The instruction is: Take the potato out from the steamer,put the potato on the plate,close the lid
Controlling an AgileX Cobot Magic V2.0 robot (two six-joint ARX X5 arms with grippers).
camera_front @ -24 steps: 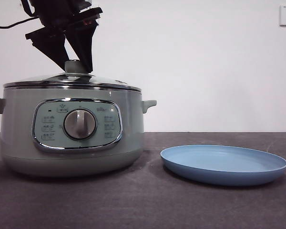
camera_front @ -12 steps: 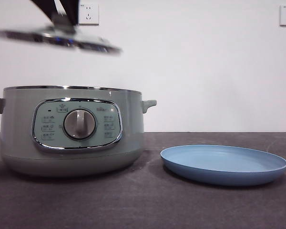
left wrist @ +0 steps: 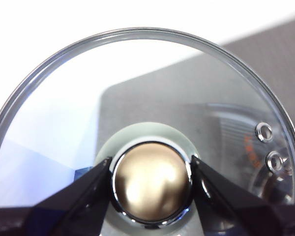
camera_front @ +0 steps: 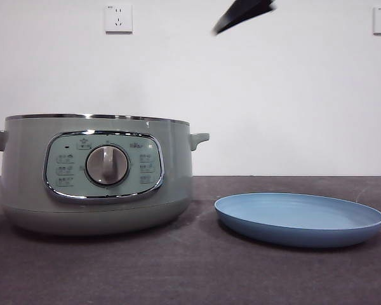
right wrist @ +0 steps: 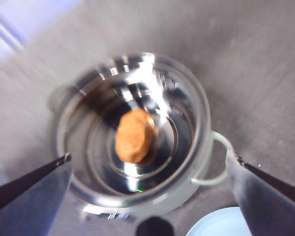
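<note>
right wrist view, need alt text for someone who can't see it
Seen from above, the potato lies in the middle of the open steamer, with the right gripper open wide over it. An edge of the blue plate shows beside the pot; the picture is slightly blurred.

Potato (right wrist: 134, 135) inside open steamer (camera_front: 95, 171); plate (camera_front: 298, 219) beside.

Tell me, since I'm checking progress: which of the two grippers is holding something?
The left gripper: its jaws clamp the lid's metallic knob. The right gripper is open and empty above the steamer, where the potato lies.
</note>
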